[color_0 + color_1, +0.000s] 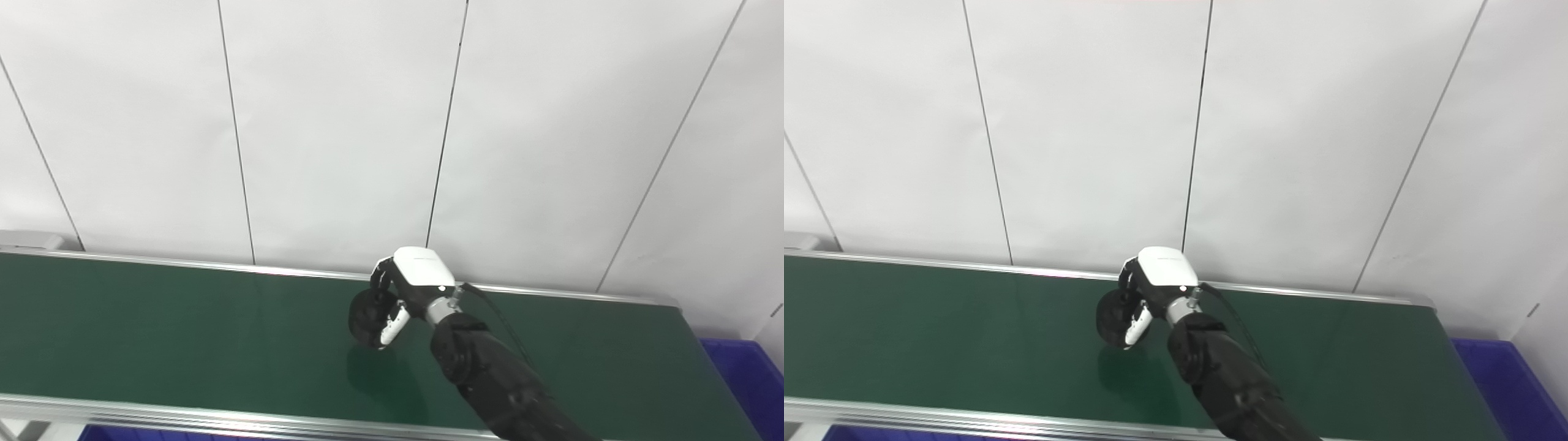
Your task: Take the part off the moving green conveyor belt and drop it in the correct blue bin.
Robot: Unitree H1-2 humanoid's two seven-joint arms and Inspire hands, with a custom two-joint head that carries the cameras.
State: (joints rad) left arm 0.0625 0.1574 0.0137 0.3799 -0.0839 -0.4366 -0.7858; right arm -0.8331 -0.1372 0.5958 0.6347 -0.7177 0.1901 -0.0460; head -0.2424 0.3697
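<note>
White panelled wall behind, green conveyor belt (184,331) running across. Left eye view: right hand (401,293) is out over mid-belt, fingers wrapped on a dark round part (366,318), which sits just off the belt under the hand's far-left side. Blue bin (744,373) well off to the hand's right. Right eye view: same grip, thumb (1136,327) across the part's face. Risk: round part looks only partly enclosed, could roll out during the swing to the bin. Left hand not visible.

A big white wall (343,122) fills the back. Thin dark lines (236,135) run up it and split it into wide panels. The light is bright and even.
</note>
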